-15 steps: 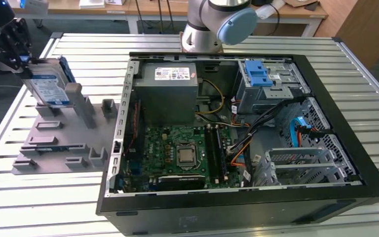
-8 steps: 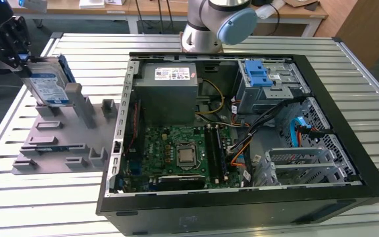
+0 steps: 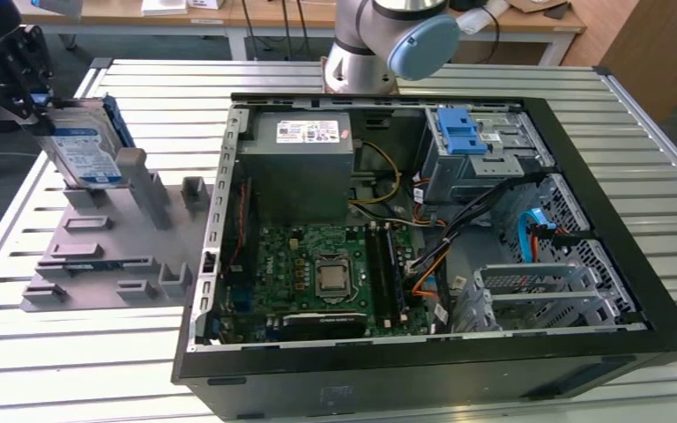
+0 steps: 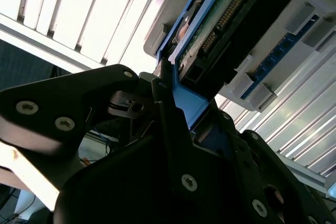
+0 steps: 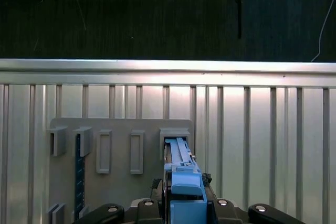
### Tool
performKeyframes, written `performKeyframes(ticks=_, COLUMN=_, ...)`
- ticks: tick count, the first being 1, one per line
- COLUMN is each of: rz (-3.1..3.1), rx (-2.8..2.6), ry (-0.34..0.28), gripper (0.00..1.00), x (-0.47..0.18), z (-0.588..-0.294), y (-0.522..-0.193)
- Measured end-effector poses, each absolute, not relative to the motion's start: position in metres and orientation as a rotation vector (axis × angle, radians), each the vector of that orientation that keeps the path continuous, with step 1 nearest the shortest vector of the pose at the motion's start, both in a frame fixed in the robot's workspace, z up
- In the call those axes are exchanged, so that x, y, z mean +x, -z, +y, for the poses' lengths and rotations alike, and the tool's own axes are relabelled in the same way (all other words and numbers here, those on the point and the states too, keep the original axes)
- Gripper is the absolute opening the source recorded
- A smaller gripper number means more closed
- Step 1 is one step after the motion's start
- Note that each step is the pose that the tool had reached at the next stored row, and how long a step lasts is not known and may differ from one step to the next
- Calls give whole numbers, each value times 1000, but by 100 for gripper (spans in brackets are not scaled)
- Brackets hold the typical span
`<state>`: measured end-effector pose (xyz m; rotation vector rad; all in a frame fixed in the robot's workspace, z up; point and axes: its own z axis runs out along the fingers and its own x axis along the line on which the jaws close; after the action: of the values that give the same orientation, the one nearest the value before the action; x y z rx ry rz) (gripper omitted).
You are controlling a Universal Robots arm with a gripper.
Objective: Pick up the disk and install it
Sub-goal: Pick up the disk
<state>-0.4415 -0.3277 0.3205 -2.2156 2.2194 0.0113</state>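
Pick step. Gripper (image 3: 40, 110) is clamped on the disk (image 3: 85, 150), which stands on edge in the grey rack (image 3: 92, 256), at 10 o'clock from the open case (image 3: 656, 344) in the exterior view. Next move likely needs a straight, untilted pull clear of the slot.

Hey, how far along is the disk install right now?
Done: the gripper is clamped on the silver hard drive in its blue carrier frame. In hand: the drive stands upright, its lower end at the grey slotted rack. Left: everything else; the drive is outside the open black computer case, away from its blue-latched grey drive cage.
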Motion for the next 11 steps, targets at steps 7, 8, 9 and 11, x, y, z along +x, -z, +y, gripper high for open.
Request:
performKeyframes(ticks=7, rz=2219, rx=-2216, ry=-11, gripper=36, x=-442, z=-328, y=-324)
performKeyframes(ticks=8, rz=2219, rx=-2216, ry=-11, gripper=36, x=-442, z=-328, y=-324)
performKeyframes(ticks=9, rz=2219, rx=-2216, ry=-11, gripper=36, x=-442, z=-328, y=-325)
performKeyframes(ticks=11, rz=2219, rx=-2216, ry=-11, gripper=36, x=-442, z=-328, y=-325)
